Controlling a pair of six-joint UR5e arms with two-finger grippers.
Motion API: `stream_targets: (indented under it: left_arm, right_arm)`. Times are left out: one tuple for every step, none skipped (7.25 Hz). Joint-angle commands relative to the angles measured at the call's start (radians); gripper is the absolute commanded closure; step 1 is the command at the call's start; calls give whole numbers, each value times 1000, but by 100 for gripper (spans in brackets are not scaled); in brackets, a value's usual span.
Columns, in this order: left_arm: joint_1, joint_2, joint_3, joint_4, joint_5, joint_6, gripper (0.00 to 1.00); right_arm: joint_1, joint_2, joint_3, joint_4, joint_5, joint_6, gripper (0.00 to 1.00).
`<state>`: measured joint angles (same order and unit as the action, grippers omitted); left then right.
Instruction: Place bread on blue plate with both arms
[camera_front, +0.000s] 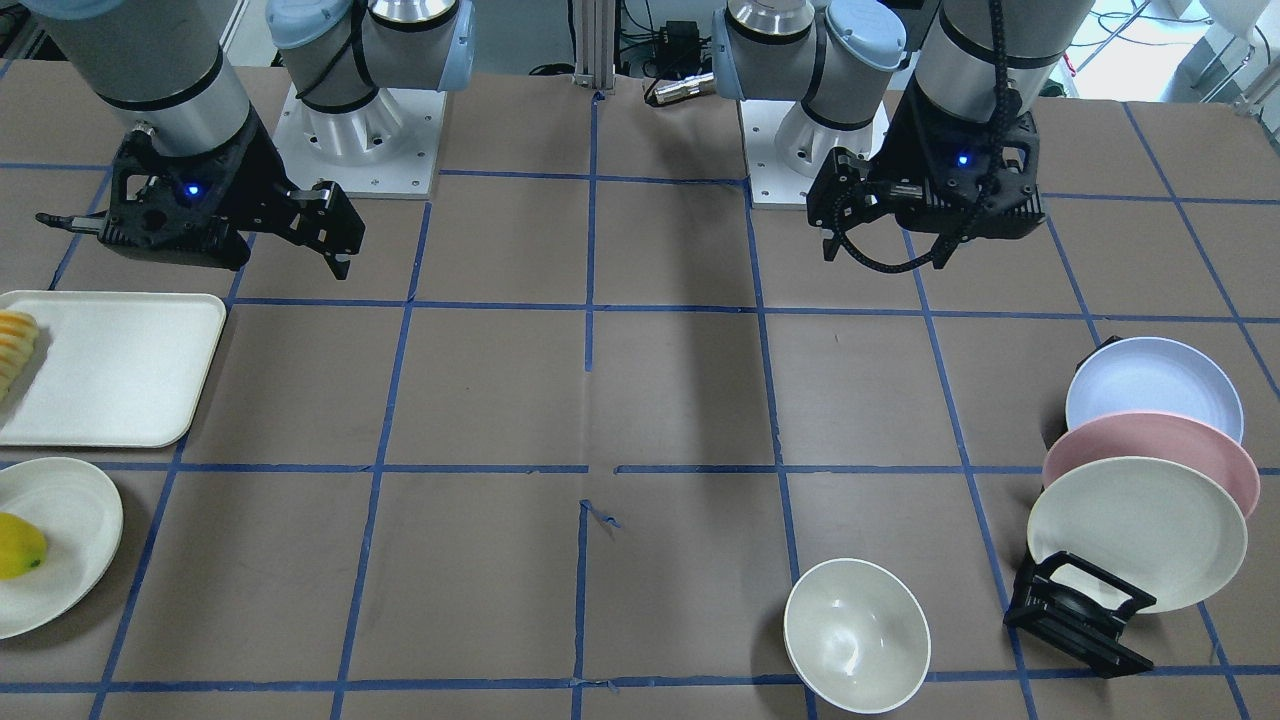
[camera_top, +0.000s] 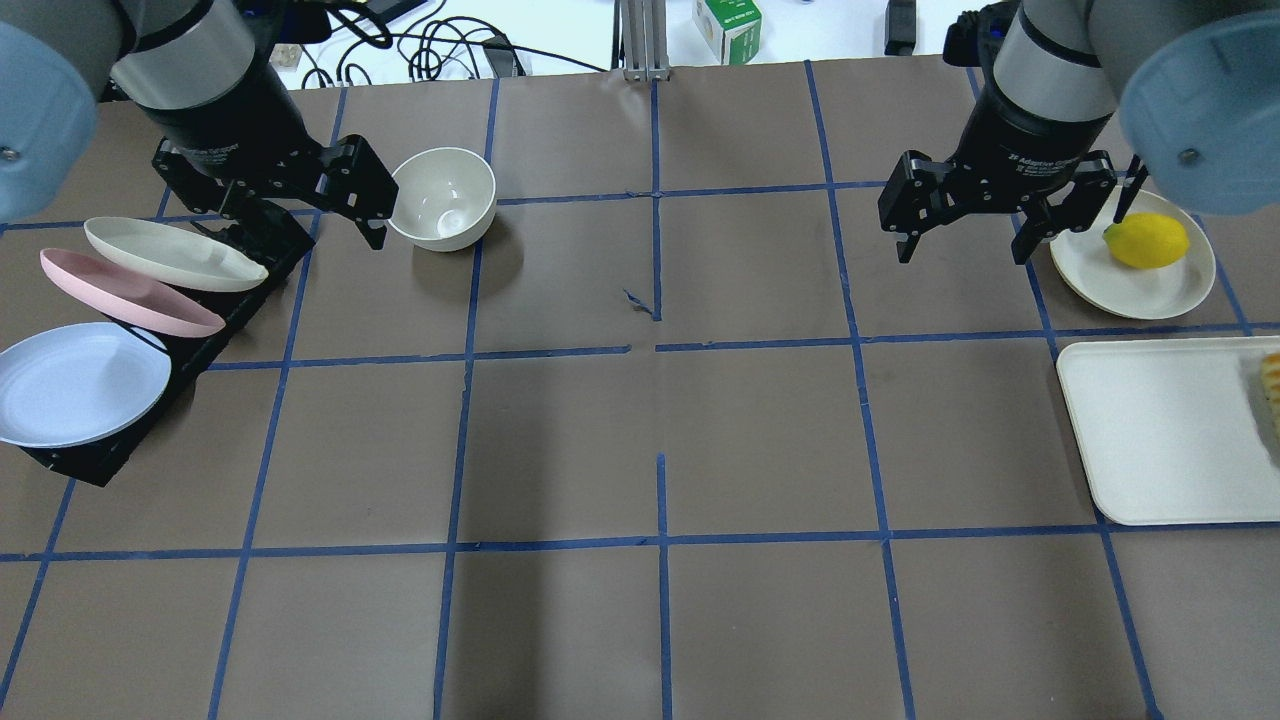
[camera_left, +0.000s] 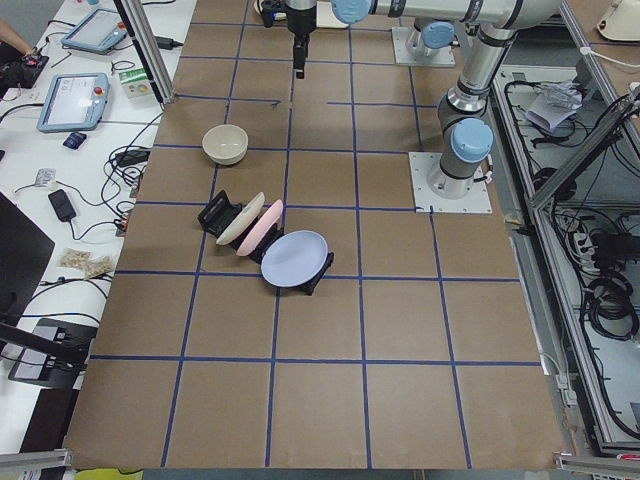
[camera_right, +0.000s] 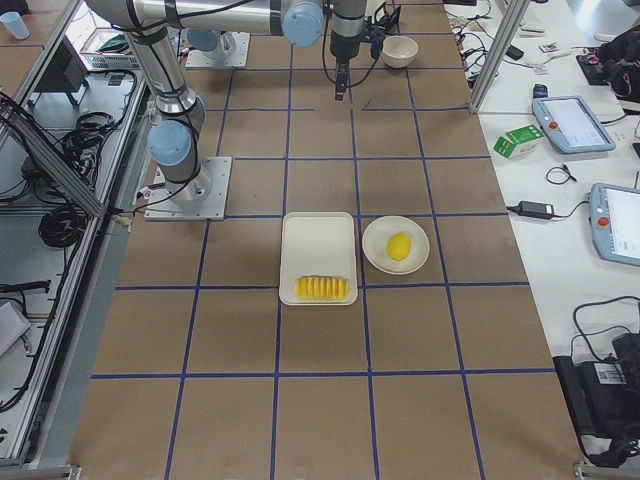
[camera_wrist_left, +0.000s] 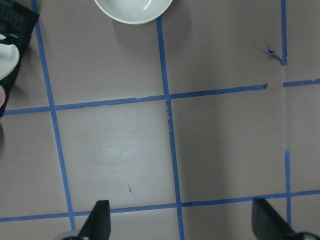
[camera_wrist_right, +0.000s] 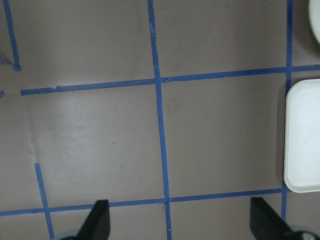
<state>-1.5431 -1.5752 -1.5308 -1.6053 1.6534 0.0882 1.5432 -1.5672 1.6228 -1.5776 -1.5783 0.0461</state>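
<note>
The bread, a ridged yellow-orange loaf, lies at the outer end of a white tray; only its end shows in the overhead view and in the front view. The blue plate leans in a black rack at the table's left end, nearest the robot; it also shows in the front view. My left gripper hangs open and empty above bare table beside the rack. My right gripper hangs open and empty above bare table beside the tray, well away from the bread.
A pink plate and a cream plate stand in the same rack. A white bowl sits right of the left gripper. A smooth yellow fruit lies on a cream plate beyond the tray.
</note>
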Motion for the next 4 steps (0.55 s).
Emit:
stream_targets:
  left_arm:
    - [157, -2, -17, 4, 115, -10, 0]
    - [293, -17, -23, 4, 112, 5, 0]
    - [428, -37, -38, 28, 106, -7, 0]
    - [528, -73, -84, 191, 109, -18, 0]
  right_arm:
    - [0, 1, 0, 8, -5, 0, 0]
    - [-6, 2, 0, 13, -8, 0, 0]
    - [-14, 4, 2, 16, -15, -12, 0]
    - [-37, 4, 2, 5, -15, -18, 0]
